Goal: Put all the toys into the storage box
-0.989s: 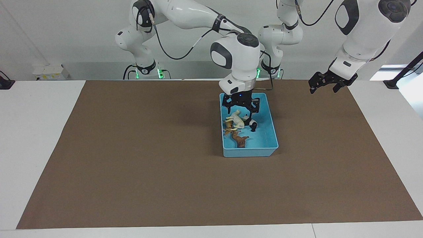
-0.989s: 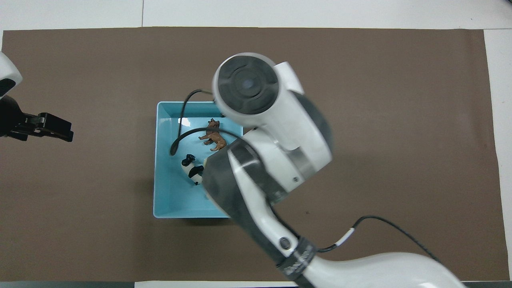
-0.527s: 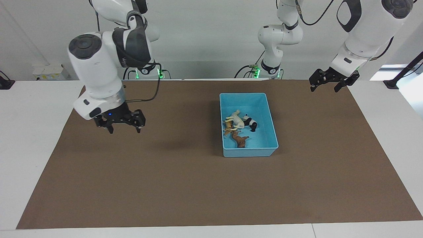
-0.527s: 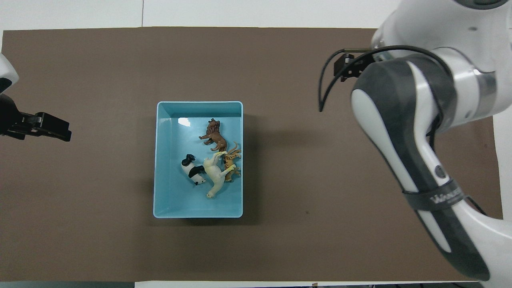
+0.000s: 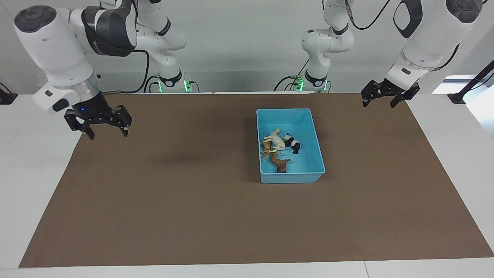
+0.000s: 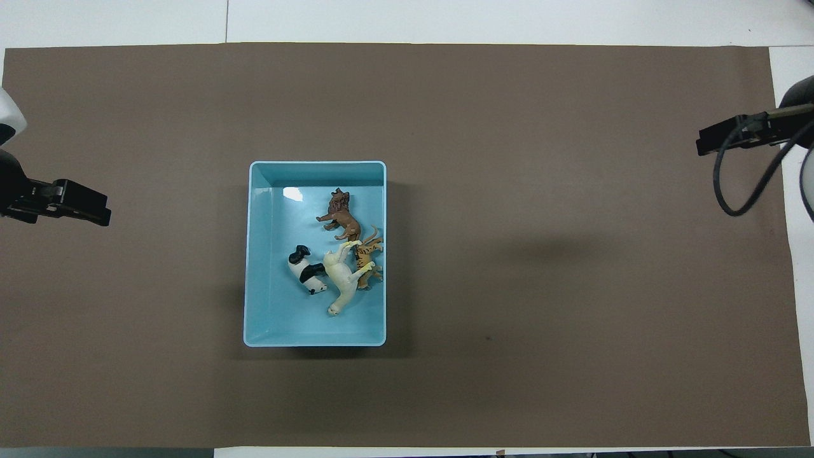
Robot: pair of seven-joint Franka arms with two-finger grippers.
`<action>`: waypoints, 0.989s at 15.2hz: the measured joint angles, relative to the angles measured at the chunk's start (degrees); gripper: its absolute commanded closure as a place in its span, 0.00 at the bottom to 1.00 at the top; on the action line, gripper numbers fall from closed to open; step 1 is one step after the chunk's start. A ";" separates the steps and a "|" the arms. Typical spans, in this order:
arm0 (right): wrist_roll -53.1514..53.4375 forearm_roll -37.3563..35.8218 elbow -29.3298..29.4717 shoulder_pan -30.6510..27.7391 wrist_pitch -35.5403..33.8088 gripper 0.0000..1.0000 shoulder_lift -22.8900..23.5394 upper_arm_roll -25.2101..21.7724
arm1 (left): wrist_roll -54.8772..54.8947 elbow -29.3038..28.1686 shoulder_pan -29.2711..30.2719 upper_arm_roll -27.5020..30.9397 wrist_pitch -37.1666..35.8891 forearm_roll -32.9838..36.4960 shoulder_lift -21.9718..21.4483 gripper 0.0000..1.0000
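Looks like this one's basically wrapped up: all four toys are sitting inside the storage box, and I can't spot a single figurine left out on the mat. The dark brown lion lies toward the box's wall farthest from the robots, the orange tiger is tucked against the wall on the right arm's side, the cream-white camel-like animal is lying across the middle touching the tiger, and the black-and-white panda is right beside the camel on the left arm's side. The light blue box itself sits on the mat a bit toward the left arm's end of the table and fairly near the robots. The right gripper hangs up in the air over the mat's edge at the right arm's end, fingers spread wide with nothing between them. The left gripper waits over the middle of the mat's edge at its own end, fingers also apart and empty. So my read is there's nothing left to pick up, maybe just parking the arms. The surface is a plain brown mat covering most of a white table, with white strips showing around it. The background is a plain pale wall, with both arm bases at the table's edge and little green lights glowing on them.
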 measured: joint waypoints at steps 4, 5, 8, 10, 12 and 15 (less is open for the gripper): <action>-0.01 -0.01 -2.68 -4.44 -3.51 0.00 -3.81 0.88 | 0.00 0.00 0.00 0.05 -0.01 0.00 0.00 0.00; -0.02 -0.01 -2.64 -5.07 -6.47 0.00 -3.84 1.04 | 0.00 0.00 0.00 0.05 -0.02 0.00 0.00 0.00; -0.02 -0.04 -2.47 -5.42 -10.40 0.00 -3.85 1.39 | 0.00 0.00 0.00 0.05 -0.03 0.00 0.00 0.00; -0.02 -0.04 -2.42 -5.42 -10.43 0.00 -3.85 1.57 | 0.00 0.00 0.00 0.05 -0.04 0.00 0.00 0.00; -0.01 -0.08 -2.37 -5.42 -9.14 0.00 -3.85 1.57 | 0.00 0.00 0.00 0.05 -0.05 0.00 0.00 0.00; 0.93 -0.56 -2.36 -5.41 -6.58 0.00 -3.85 1.58 | 0.00 0.00 0.00 0.05 -0.05 0.00 0.00 0.00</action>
